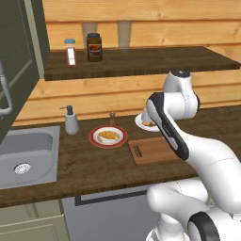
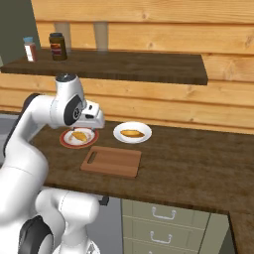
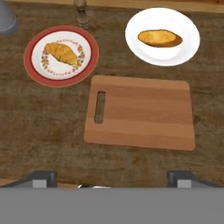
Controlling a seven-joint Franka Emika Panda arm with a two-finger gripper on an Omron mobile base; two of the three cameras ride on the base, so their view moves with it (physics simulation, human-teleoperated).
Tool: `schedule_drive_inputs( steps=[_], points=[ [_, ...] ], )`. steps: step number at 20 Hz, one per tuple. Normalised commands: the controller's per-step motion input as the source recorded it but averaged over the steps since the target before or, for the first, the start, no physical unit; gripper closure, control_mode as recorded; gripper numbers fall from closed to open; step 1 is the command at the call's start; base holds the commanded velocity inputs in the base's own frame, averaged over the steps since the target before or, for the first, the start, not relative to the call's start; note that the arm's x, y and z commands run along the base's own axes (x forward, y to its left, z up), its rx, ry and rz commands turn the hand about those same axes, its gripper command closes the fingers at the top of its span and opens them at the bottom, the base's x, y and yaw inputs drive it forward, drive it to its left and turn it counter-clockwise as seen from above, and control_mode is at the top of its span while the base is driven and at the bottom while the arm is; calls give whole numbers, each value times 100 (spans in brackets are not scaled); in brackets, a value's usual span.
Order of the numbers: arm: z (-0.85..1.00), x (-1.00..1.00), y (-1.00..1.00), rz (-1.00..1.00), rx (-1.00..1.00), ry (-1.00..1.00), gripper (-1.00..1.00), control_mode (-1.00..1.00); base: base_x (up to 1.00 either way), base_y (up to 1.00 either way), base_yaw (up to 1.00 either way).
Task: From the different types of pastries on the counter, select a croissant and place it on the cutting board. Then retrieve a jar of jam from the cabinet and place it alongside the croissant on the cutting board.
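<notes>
Above the cutting board (image 3: pixel 140 113) we hover, gripper (image 3: pixel 112 178) spread wide and holding nothing. We might grab the long bun (image 3: pixel 160 38) by mistake, not the croissant (image 3: pixel 62 53).

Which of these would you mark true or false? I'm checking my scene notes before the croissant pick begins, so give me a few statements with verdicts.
1. The cutting board has nothing on it. True.
2. The croissant lies on the plain white plate. False: it lies on the red-rimmed plate; the white plate holds an oblong pastry.
3. The end effector is shut on the croissant. False: it is open, above the board, holding nothing.
4. A dark jar stands on the shelf above the counter. True.
5. The soap dispenser stands beside the sink. True.
</notes>
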Motion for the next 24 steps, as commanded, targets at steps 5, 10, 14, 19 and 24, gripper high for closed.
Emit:
schedule_drive_inputs(
  steps=[5, 10, 14, 19, 24],
  points=[
    [-38, 0, 3, 0, 0, 0, -100, -100, 0, 0, 0],
    [-28, 0, 0, 0, 0, 0, -100, -100, 0, 0, 0],
    [-29, 0, 0, 0, 0, 0, -100, -100, 0, 0, 0],
    [-24, 0, 0, 0, 0, 0, -100, -100, 0, 0, 0],
    [-12, 0, 0, 0, 0, 0, -100, -100, 0, 0, 0]
  ],
)
